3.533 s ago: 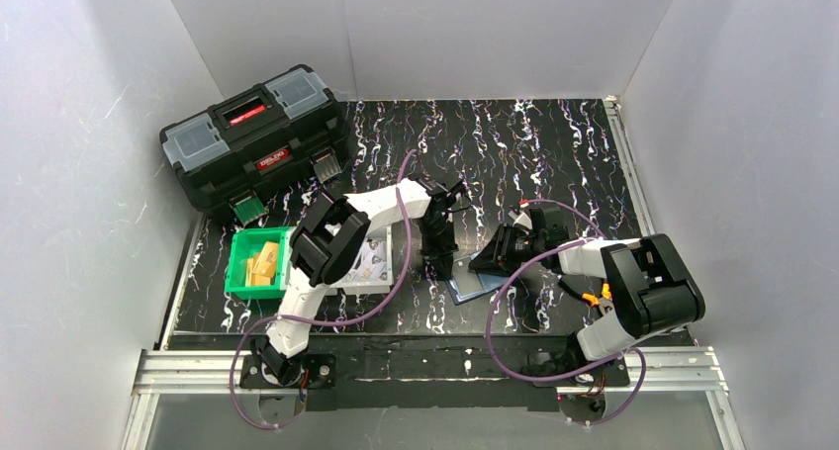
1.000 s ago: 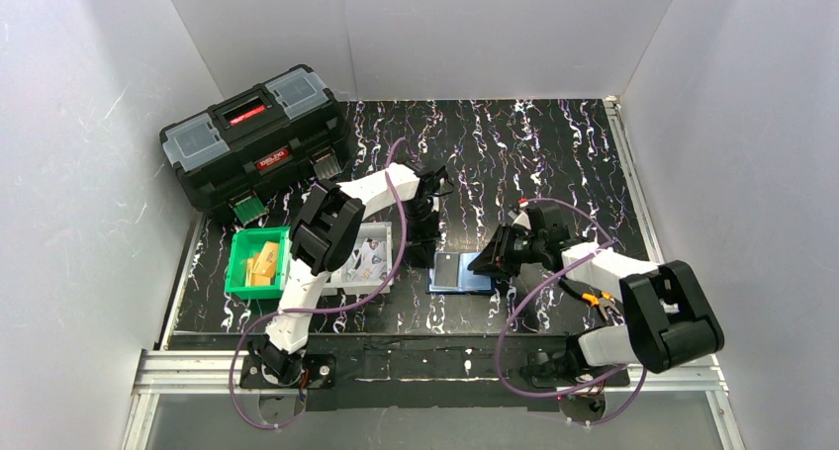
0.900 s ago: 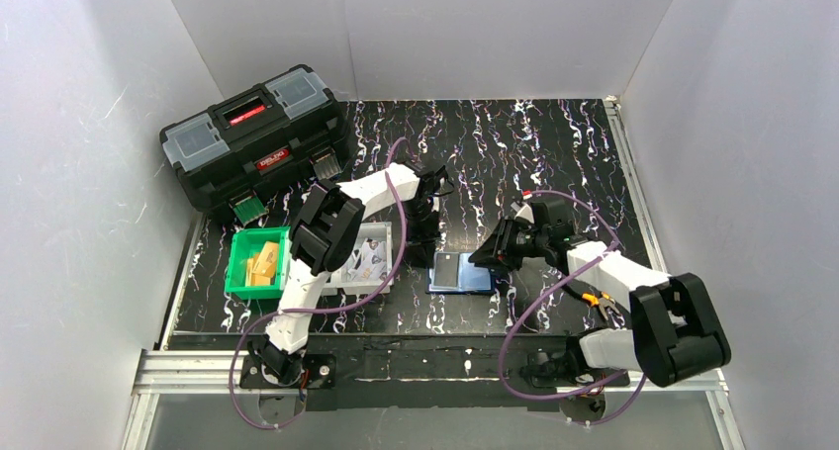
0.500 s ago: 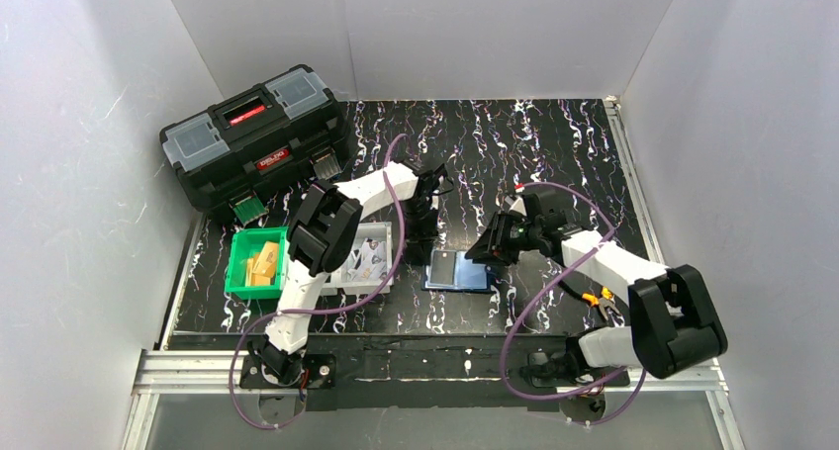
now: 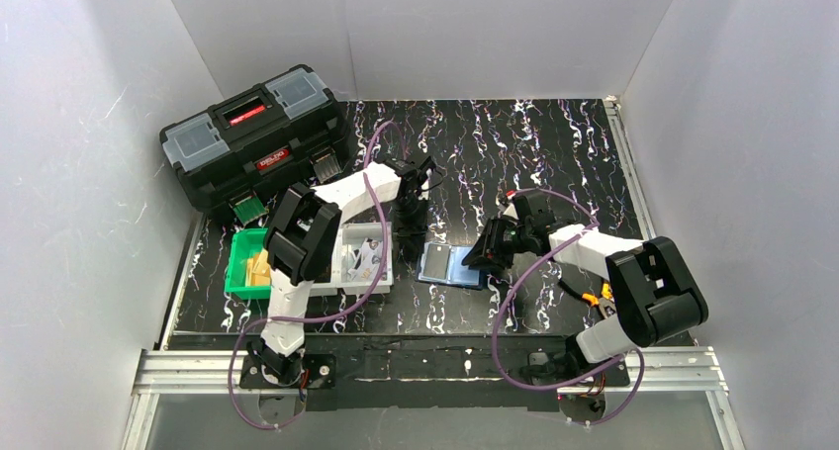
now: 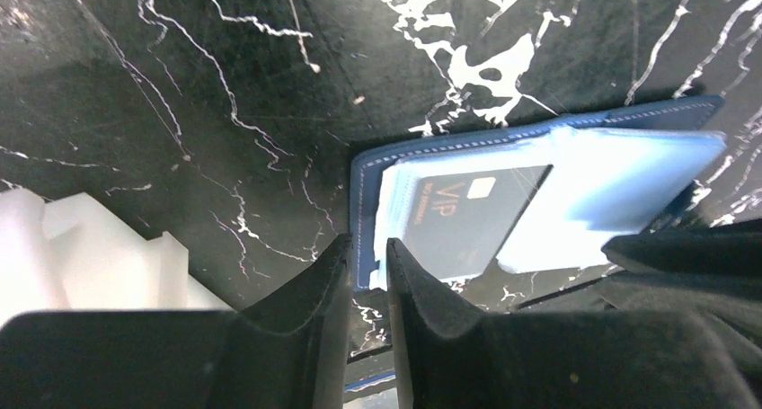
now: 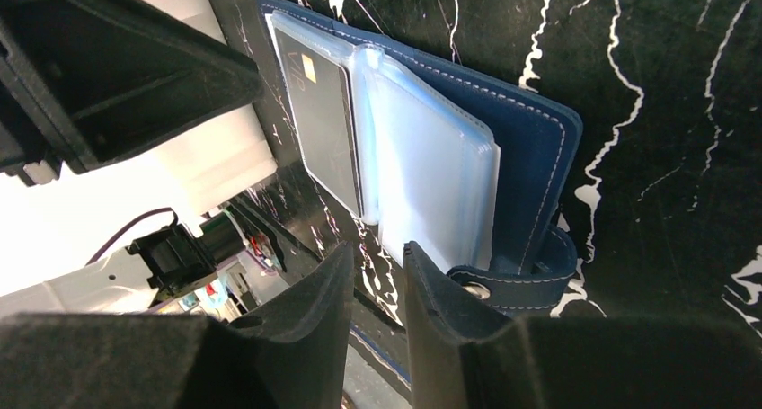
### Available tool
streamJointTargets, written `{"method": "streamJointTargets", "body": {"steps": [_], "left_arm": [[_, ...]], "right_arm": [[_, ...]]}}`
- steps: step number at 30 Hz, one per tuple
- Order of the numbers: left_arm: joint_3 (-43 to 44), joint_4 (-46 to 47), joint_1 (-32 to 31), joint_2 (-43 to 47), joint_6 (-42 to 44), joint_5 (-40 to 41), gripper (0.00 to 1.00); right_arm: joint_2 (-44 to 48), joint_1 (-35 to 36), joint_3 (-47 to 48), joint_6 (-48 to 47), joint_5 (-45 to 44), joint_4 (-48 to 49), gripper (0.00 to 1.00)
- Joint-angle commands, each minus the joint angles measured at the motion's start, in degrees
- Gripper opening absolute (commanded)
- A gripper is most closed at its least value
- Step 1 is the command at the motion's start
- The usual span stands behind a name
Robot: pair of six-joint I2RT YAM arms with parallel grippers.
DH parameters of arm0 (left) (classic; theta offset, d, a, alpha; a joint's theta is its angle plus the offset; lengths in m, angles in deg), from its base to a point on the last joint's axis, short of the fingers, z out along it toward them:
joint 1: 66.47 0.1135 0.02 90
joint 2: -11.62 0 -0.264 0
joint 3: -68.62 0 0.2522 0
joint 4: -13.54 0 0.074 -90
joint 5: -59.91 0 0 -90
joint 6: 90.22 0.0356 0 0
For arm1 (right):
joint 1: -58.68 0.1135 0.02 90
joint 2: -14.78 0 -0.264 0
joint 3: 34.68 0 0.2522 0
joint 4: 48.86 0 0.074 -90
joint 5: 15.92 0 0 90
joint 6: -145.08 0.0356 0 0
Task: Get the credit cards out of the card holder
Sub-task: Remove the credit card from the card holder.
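The navy card holder (image 5: pixel 450 266) lies spread open on the black marbled table between the two grippers. Its pale clear pockets show in the left wrist view (image 6: pixel 620 171) and the right wrist view (image 7: pixel 539 148). A dark card printed VIP (image 6: pixel 463 220) sits in the left pocket (image 7: pixel 323 130). My left gripper (image 5: pixel 408 237) stands over the holder's left edge, its jaws almost together and empty (image 6: pixel 368 247). My right gripper (image 5: pixel 482 255) is at the holder's right edge beside the snap strap (image 7: pixel 503 283), jaws nearly together and empty (image 7: pixel 379 252). Tan blocks lie in a green bin.
The green bin (image 5: pixel 237 277) and a white tray with printed slips (image 5: pixel 368 257) stand left of the holder. A black toolbox (image 5: pixel 252 134) is at the back left. Orange-handled pliers (image 5: pixel 594 297) lie near the right arm. White walls close in the table.
The card holder has gone from lifted at an angle to lying flat, and has slid left. Both grippers moved left with it.
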Motion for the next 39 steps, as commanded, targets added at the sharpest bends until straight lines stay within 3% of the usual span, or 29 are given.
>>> {"method": "streamJointTargets", "body": {"steps": [1, 6, 15, 24, 33, 39], "left_arm": [[-2.5, 3.0, 0.1, 6.1, 0.4, -2.8, 0.19], [-5.4, 7.1, 0.2, 6.5, -1.0, -5.5, 0.18], [-11.3, 11.9, 0.2, 1.4, -6.1, -7.0, 0.0], [-13.8, 12.0, 0.2, -0.8, -8.4, -3.8, 0.0], [-13.1, 11.9, -0.4, -2.3, -8.9, -3.8, 0.0], [-13.2, 11.3, -0.4, -3.0, -9.8, -2.2, 0.0]], "right_arm": [[-1.4, 0.3, 2.9, 0.7, 1.4, 2.9, 0.34], [-4.7, 0.7, 5.0, 1.0, 2.6, 3.5, 0.34], [-11.5, 1.0, 6.4, 1.7, 5.2, 6.7, 0.29], [-13.8, 1.4, 5.3, 3.0, 6.4, 9.5, 0.2], [-15.0, 2.7, 6.3, 3.5, 7.5, 10.4, 0.19], [-14.3, 2.7, 5.6, 4.3, 6.4, 10.6, 0.09]]}}
